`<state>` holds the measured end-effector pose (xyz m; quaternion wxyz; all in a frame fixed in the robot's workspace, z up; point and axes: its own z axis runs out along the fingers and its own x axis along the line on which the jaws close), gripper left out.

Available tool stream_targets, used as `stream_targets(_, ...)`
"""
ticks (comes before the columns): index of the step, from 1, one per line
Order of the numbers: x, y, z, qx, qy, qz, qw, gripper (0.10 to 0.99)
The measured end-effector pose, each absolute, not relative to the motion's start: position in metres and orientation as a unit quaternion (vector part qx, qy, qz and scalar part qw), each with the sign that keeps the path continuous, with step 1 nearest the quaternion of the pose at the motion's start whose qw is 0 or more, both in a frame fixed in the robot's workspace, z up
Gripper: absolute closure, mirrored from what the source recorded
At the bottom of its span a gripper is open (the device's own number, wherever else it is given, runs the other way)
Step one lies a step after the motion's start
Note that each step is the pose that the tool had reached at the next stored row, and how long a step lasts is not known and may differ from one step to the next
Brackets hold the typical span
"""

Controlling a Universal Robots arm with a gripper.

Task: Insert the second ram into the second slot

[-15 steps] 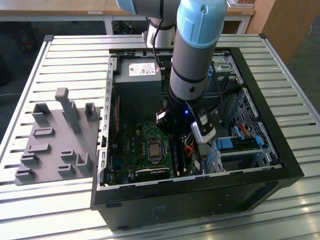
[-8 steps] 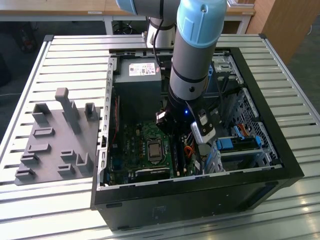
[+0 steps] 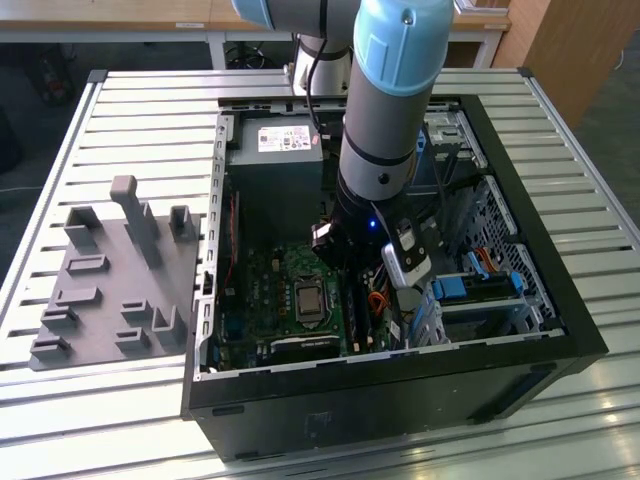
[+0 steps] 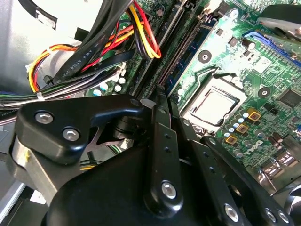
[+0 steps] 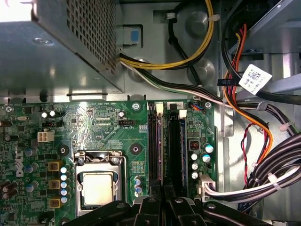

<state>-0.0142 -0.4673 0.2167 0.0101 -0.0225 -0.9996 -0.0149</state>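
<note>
Claw (image 5: 162, 193) pinched narrow, nothing seen held, right over memory slots (image 5: 164, 141) beside CPU socket (image 5: 99, 181); can't tell if 2nd stick's seated.

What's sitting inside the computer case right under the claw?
Under the claw lie the motherboard's long memory slots, beside the metal-lidded processor socket. The claw's black body covers the slots' near ends; I cannot tell whether it grips a memory stick.

Even daylight brightens the slatted worktop (image 3: 150, 120), the case interior lies shadowed, and glare whitens the metal housing (image 5: 28, 14) at ten o'clock.
</note>
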Motion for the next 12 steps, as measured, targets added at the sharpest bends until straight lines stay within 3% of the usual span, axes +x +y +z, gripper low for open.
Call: stream_targets(12,-0.0142,-0.4673,0.2194,-0.023,-1.000,-0.016,0.010,0.949)
